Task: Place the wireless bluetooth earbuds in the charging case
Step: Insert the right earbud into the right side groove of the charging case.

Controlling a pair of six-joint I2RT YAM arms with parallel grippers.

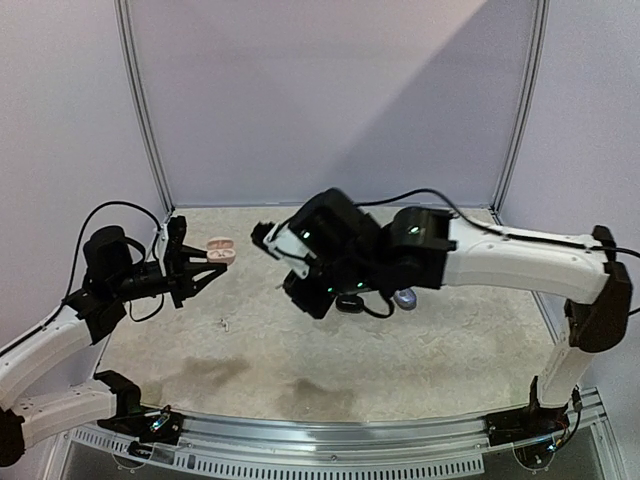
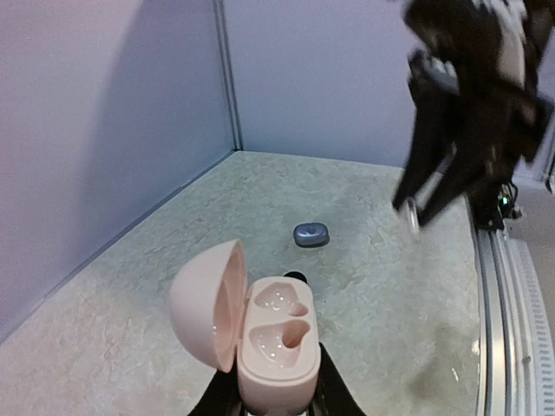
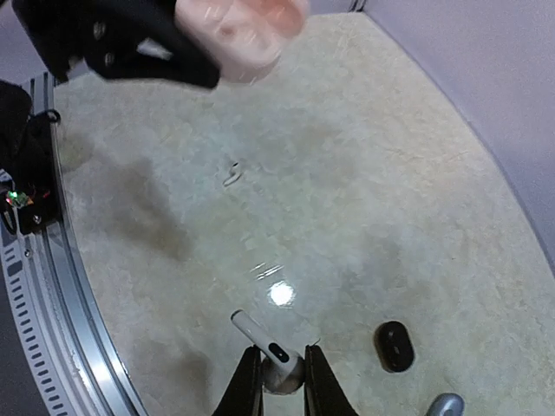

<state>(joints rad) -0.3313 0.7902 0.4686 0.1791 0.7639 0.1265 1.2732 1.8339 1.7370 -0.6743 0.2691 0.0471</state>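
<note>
The right gripper (image 3: pixel 279 357) has its jaws clamped on the rounded head of a white earbud (image 3: pixel 260 336). The stem juts out ahead of the fingertips and to one side. That grip looks chosen to leave the stem bare, so that it can lead the way into a well. The earbud appears to be carried clear of the table.

The left gripper (image 2: pixel 276 390) has its jaws pressed against the two flanks of the pink charging case (image 2: pixel 276 342), low on the body. The lid (image 2: pixel 204 303) is swung open to one side, and both wells face up, empty and unobstructed by fingers. The case seems to be offered as a steady target. Ahead of the right jaws it hangs high and apart from them, with open air between the two grippers.

Just to one side of the right jaws, a black earbud (image 3: pixel 395 345) charging case lies on the tabletop. A grey earbud (image 3: pixel 447 406) charging case lies a little beyond it. Both are probably not part of this job.

The tabletop (image 1: pixel 420 370) is a mottled beige, stone-like sheet, glossy enough to throw a bright glare spot. A ribbed metal rail (image 1: pixel 330 440) runs along its near edge. Pale lilac wall panels (image 1: pixel 330 90) with slim metal posts close in the other sides.
</note>
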